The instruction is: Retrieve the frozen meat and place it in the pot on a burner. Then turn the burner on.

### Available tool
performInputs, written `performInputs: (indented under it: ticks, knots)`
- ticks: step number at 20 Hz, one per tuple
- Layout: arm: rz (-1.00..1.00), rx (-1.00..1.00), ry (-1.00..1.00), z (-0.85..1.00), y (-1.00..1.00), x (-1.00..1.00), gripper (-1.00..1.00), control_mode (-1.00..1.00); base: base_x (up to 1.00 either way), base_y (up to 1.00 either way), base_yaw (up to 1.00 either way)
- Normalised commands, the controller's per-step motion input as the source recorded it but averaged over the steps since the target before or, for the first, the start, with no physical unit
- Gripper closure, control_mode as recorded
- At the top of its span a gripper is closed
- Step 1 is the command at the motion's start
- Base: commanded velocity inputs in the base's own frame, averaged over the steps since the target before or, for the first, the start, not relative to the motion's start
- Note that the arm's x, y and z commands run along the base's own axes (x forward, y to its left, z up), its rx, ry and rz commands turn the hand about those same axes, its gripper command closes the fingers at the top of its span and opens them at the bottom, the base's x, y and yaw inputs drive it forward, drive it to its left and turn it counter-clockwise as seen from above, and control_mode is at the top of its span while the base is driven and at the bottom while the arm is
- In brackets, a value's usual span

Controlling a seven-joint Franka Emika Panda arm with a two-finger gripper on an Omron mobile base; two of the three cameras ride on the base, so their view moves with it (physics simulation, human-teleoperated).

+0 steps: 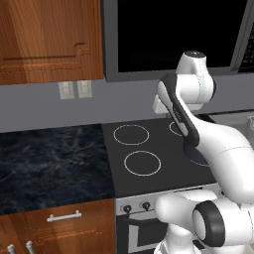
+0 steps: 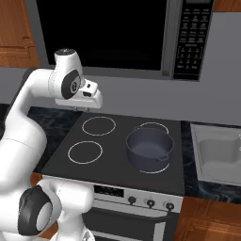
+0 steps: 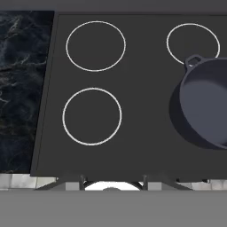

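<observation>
The pot serves as the landmark: it stands on the black cooktop, over the front right burner (only the near arc of that ring peeks out below its wall). Seen from the hand view, its inside is a bare dark blue-grey floor; the frozen meat cannot be made out in any view. Just behind the pot lies another white ring, partly covered by its rim. To the pot's left are two more rings, one at the back and one at the front, both bare. Left of the cooktop runs the dark marbled table. The tool hangs high near the front edge of the cooktop, well apart from the pot; whether its jaws stand wide or narrow I cannot tell. Right of the pot, beyond the cooktop edge, sits a sink. A microwave is mounted above.
</observation>
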Motion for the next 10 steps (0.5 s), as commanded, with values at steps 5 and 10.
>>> performInputs:
  ticks: [5,10]
  knots:
    - [0.0,0.0,0.0,0.0,0.0,0.0,-1.0,1.0,-0.01,0.0,0.0]
    - [0.0,0.0,0.0,0.0,0.0,0.0,-1.0,1.0,-0.45,0.0,-0.03]
